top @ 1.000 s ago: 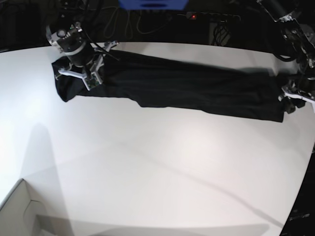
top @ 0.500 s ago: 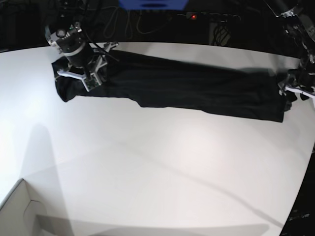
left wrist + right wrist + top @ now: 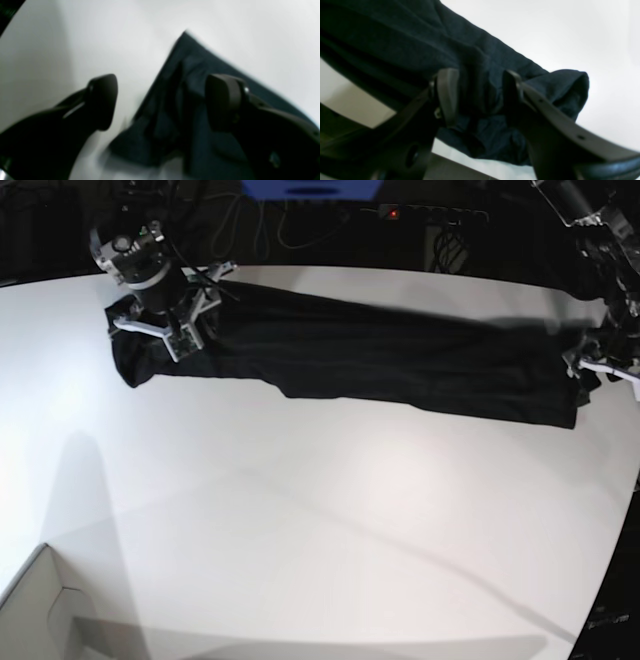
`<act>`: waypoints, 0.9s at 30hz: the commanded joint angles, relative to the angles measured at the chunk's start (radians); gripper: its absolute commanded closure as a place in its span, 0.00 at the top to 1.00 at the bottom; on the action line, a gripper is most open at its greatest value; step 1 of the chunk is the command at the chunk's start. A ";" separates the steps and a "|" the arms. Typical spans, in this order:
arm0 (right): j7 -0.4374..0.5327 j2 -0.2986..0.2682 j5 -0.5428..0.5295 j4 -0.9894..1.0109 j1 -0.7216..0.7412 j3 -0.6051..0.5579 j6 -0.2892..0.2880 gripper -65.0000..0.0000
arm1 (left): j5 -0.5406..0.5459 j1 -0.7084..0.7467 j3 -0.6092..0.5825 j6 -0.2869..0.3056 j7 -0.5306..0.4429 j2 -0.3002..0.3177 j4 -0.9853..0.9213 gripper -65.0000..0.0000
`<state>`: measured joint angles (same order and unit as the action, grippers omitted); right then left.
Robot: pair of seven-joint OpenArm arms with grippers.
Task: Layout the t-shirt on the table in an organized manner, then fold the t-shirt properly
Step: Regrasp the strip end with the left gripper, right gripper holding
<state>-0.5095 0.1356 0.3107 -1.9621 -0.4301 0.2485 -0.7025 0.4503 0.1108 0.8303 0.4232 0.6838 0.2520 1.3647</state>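
Black cloth stretched in 1 long band across the far side of the white tabletop (image 3: 320, 520).

The t-shirt (image 3: 350, 355) runs side to side, 1 end under each arm: left gripper (image 3: 160, 100) spread wide over its corner, right gripper (image 3: 480, 92) parted astride a bunched fold, neither clamping.

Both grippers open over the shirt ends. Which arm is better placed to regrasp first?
Likely right: right gripper straddles bunched t-shirt fabric. The left gripper is half over bare table beside the corner.

No readable text, label, brand, number or sign shows in any view — the pictures carry no lettering at all.
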 commanded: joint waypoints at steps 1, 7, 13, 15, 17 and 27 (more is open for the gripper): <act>0.019 0.003 -0.011 -0.010 0.000 0.001 0.004 0.44 | 0.005 -0.016 0.005 0.003 -0.013 0.019 -0.008 0.81; 0.019 0.003 -0.011 -0.009 0.000 -0.002 0.004 0.44 | 0.005 -0.047 0.004 0.003 -0.013 0.027 -0.101 0.81; 0.019 0.003 -0.011 -0.009 0.000 -0.004 0.004 0.44 | 0.005 -0.055 -0.093 0.003 -0.102 0.028 -0.147 0.81; 0.019 0.003 -0.011 -0.009 0.000 -0.004 0.004 0.44 | 0.005 -0.052 -0.133 0.003 -0.140 0.028 -0.164 0.81; 0.019 0.003 -0.011 -0.009 0.001 -0.004 0.004 0.44 | 0.005 -0.052 -0.153 0.003 -0.154 0.028 -0.189 0.81; 0.022 0.002 -0.011 -0.013 0.003 -0.002 0.004 0.43 | 0.005 -0.061 -0.151 0.004 -0.166 0.043 -0.279 0.23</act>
<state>-0.5098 0.1360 0.3103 -1.9560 -0.4274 0.2474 -0.7025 0.4767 0.0498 0.6792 0.4313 0.4698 0.2905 1.0851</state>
